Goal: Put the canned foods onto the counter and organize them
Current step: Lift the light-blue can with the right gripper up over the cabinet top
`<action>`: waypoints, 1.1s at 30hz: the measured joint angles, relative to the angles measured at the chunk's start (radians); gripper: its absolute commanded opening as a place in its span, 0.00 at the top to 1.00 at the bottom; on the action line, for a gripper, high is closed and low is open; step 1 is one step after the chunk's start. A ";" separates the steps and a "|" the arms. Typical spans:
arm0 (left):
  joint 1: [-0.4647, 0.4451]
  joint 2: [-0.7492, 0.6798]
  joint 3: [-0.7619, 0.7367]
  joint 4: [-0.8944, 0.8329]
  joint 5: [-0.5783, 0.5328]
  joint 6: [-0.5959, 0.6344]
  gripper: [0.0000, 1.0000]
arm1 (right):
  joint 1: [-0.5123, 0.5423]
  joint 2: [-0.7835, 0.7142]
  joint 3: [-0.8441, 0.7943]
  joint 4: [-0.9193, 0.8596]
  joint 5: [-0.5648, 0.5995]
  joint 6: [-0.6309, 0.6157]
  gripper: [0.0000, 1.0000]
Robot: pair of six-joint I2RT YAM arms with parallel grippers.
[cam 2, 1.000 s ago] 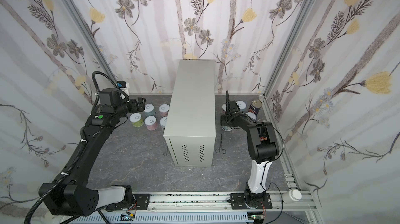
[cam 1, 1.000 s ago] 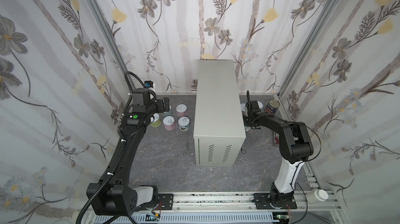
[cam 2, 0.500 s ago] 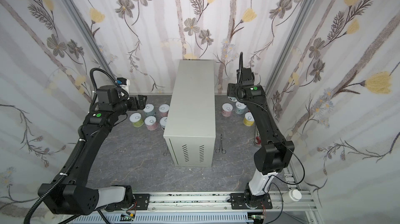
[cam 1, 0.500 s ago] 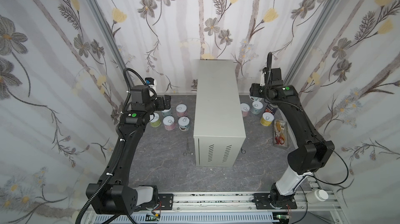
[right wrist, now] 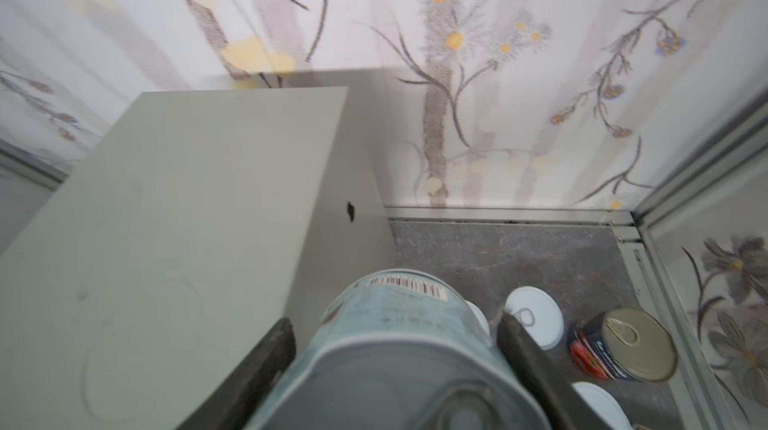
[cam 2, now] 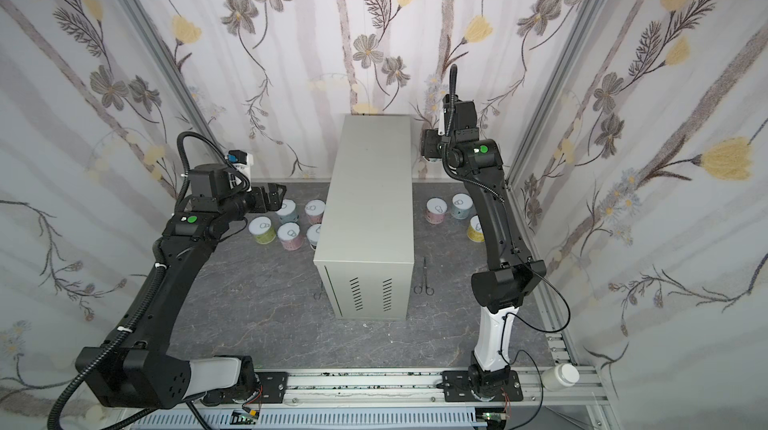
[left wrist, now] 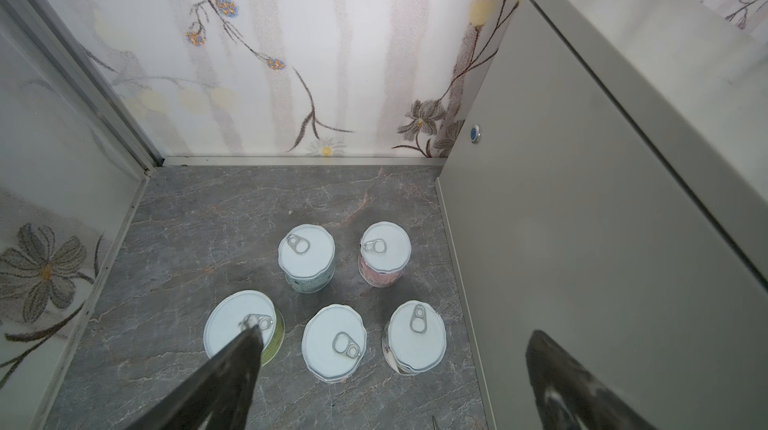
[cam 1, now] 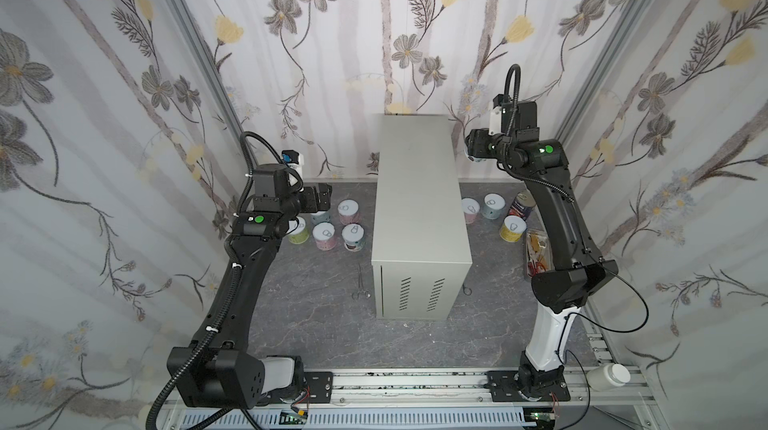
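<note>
Since one second ago our right arm has risen from the floor beside the counter [cam 1: 415, 182], and the right gripper [cam 1: 477, 149] now hangs high, just beside the far right edge of the counter's flat top, at about 2 o'clock from its middle in both top views. Its jaws are clamped on the sides of a light-blue can [right wrist: 395, 324], whose lid faces the wrist camera; the can is off the floor and not yet over the top. Our left arm has hardly moved. The left gripper [cam 1: 324, 198] hovers with its jaws wide apart and holding nothing, above five short cans [left wrist: 334, 342] that stand upright on the grey floor [left wrist: 208, 207] at 9 o'clock from the counter. At 3 o'clock from the counter we see a pink can [cam 1: 469, 209], a blue can [cam 1: 492, 204], a yellow can [cam 1: 513, 227] and the taller dark-blue tomato can [right wrist: 623, 345], all upright on the floor and near each other.
</note>
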 measured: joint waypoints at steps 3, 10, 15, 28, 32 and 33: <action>0.000 0.000 -0.009 0.003 0.015 -0.018 0.00 | 0.024 0.000 0.006 0.061 -0.013 -0.010 0.64; 0.000 0.000 -0.030 0.014 0.025 -0.049 0.00 | 0.082 0.037 0.059 0.151 -0.046 -0.051 0.63; 0.000 -0.026 -0.048 0.021 0.025 -0.071 0.00 | 0.119 0.053 0.064 0.153 -0.061 -0.094 0.61; 0.000 -0.041 -0.080 0.039 0.024 -0.082 0.00 | 0.174 0.078 0.064 0.143 -0.034 -0.198 0.53; 0.000 -0.041 -0.080 0.039 0.026 -0.082 0.00 | 0.175 0.080 0.064 0.131 -0.025 -0.210 0.48; 0.000 -0.041 -0.080 0.039 0.026 -0.083 0.00 | 0.177 0.080 0.064 0.129 -0.026 -0.212 0.47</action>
